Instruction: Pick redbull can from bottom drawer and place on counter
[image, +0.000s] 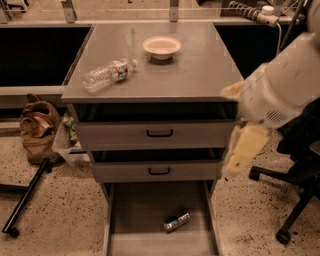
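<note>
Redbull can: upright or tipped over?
Tipped: the redbull can lies on its side in the open bottom drawer; the hand hangs beside the upper drawers, above it.

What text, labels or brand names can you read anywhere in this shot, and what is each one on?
No text here is readable.
Can in the bottom drawer: dark markings, too blurred to read.
Bottle on the counter: label band, too blurred to read.
Claw, at the right below counter level: no markings visible.
</note>
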